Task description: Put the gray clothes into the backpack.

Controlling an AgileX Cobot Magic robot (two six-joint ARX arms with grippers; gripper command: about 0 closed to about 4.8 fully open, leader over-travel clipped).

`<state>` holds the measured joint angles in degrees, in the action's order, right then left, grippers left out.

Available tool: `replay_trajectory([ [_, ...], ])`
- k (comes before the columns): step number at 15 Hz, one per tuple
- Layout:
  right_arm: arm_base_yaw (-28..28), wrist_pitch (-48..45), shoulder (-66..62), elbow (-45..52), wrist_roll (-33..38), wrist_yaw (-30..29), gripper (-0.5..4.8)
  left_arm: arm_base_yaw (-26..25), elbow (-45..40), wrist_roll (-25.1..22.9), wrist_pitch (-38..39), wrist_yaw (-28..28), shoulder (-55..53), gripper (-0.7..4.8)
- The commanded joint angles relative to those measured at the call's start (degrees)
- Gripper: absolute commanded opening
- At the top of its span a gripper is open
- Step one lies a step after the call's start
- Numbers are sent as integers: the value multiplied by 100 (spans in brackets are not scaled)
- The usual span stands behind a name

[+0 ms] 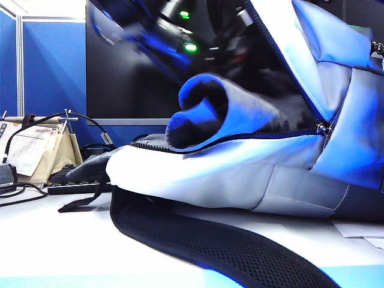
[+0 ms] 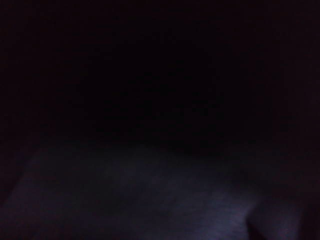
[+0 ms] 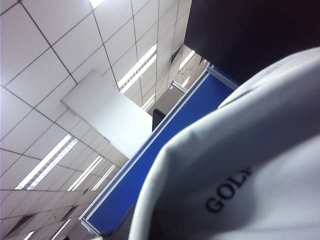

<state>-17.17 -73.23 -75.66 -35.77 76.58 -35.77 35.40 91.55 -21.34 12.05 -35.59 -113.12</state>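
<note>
Stuffing step. Gray clothes (image 1: 240, 114) mostly inside backpack (image 1: 240, 174); rolled sleeve pokes over zipper (image 1: 240, 135).

Left gripper: blurred arm (image 1: 150, 30) above opening, wrist view dark, jaws can't tell.

Right gripper: unseen, clamped shut; camera against shell printed "GOL…" (image 3: 227, 192), probably lifting flap.

Next: tuck sleeve below zipper line.
</note>
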Motion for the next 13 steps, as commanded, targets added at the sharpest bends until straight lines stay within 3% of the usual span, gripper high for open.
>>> replay_trajectory([
  [1, -26, -527, 74, -81, -7, 11, -6, -260, 44, -496, 876, 70, 315, 479],
  [5, -26, -527, 74, -81, -9, 249, -6, -699, 44, -588, 1257, 55, 1078, 479],
  [8, -31, -474, 68, -81, -162, 219, -6, -820, 44, -608, 1506, 498, 1517, 479],
  [9, -39, -13, 66, -81, -365, 83, -6, -822, 46, -634, 1556, 973, 1777, 479],
  [11, -68, 758, 66, -81, -632, -114, -6, -929, 46, -688, 1547, 1366, 2142, 479],
  [12, -205, 1318, 61, -81, -1095, -238, 29, -1023, 46, -640, 1495, 1351, 2481, 287],
  [13, -208, 1384, 61, -81, -1147, -177, 371, -1027, 46, -634, 1443, 1355, 2723, 104],
])
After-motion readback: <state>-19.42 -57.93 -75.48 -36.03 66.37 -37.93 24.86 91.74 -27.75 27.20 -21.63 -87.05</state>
